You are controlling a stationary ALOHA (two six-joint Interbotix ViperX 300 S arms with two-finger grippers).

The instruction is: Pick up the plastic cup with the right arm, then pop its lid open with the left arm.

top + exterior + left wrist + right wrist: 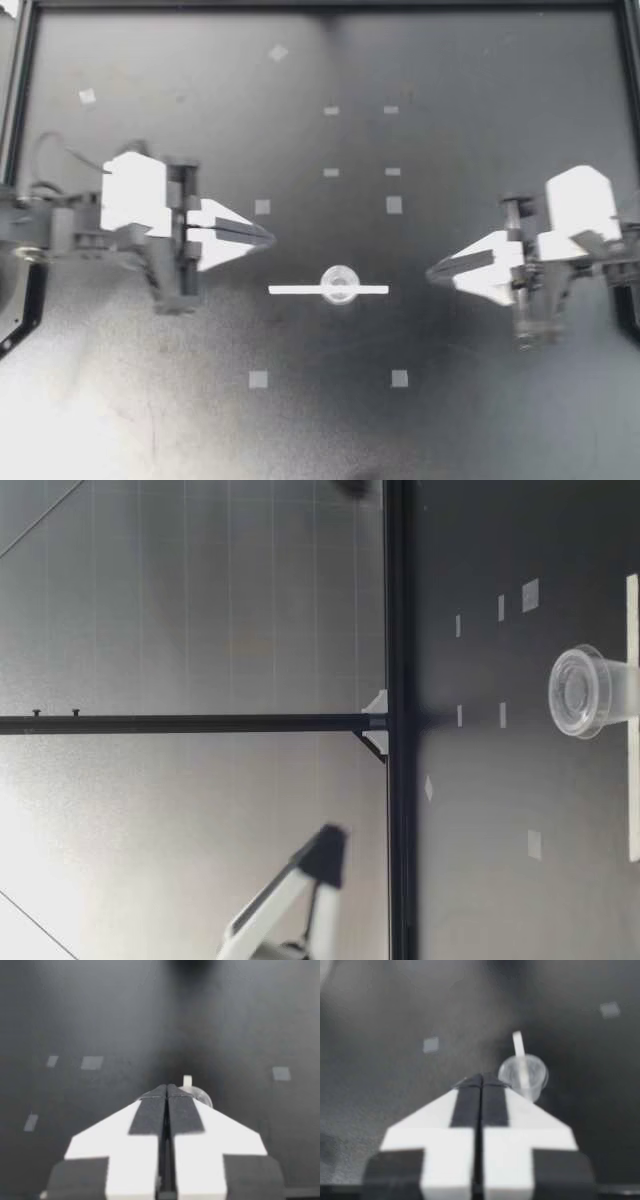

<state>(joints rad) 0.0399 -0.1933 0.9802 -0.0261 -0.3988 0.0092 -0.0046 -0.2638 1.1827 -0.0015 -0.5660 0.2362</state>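
Clear cup (340,283) on a white strip (300,290), mid-worktop (480,400), well apart from left hand (268,237) and right hand (432,271), both pinched closed, empty. Risk: a closed hand brushing the light cup may topple it.

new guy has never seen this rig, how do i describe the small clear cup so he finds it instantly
On the black table, look midway between the left claw and the right claw. A thin white strip lies there, with the clear cup at its middle. It is the only round, see-through thing; the tape squares nearby are flat.
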